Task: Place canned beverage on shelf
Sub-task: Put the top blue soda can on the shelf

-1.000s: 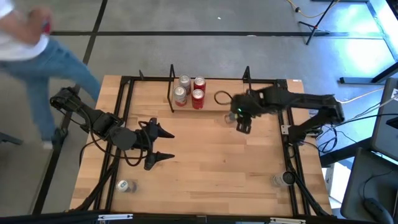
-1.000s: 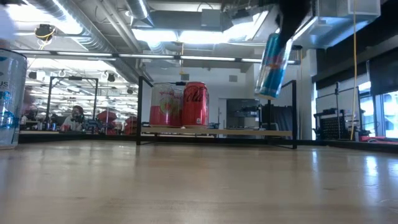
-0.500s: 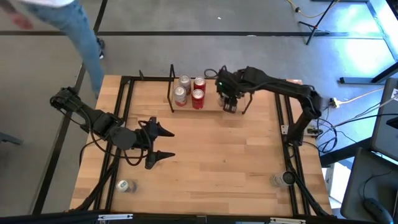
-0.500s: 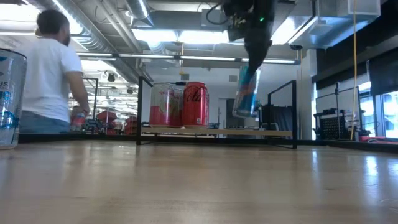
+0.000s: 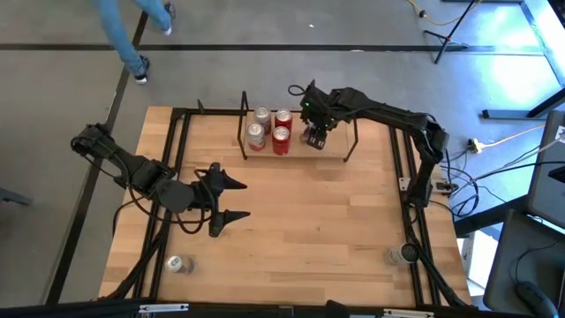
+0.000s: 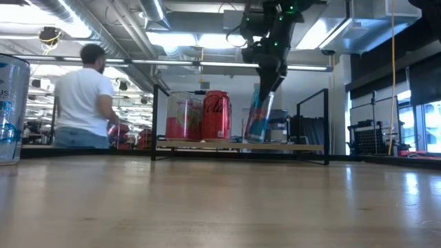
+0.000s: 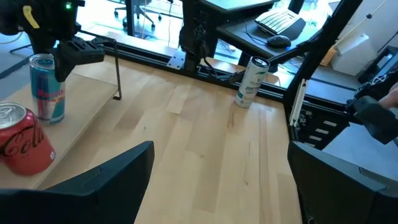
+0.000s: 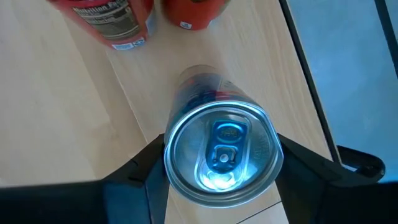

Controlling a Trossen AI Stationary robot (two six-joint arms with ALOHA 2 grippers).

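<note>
The shelf [image 5: 296, 148] is a low light-wood board with black rod frames at both ends, at the table's far middle. Several red and silver cans [image 5: 269, 128] stand on its left part. My right gripper [image 5: 315, 132] is above the board's right part, shut on a slim blue can [image 6: 258, 117], which also shows in the left wrist view [image 7: 46, 87]. My left gripper [image 5: 237, 201] is open and empty over the table's left middle. My right gripper pinches the blue can's upper end [image 8: 217, 155] between its two fingers [image 8: 140, 171], one on each side of the rim. The fingers come from above, pointing down. The can hangs tilted, its lower end [image 6: 253, 138] at the shelf board; whether it touches I cannot tell.
A silver can [image 5: 177, 263] stands at the near left. Another can [image 5: 402, 254] is by the near right rail. A large silver and blue can [image 6: 10, 103] is close to the low camera. Black rails [image 5: 177, 159] frame the tabletop. A person [image 6: 83, 103] walks beyond the far left.
My right gripper has gone toward the table's far edge and left, over the shelf, and down, still shut on the blue can. The can has come down from high above the table to the shelf board beside the red cans, still tilted.
</note>
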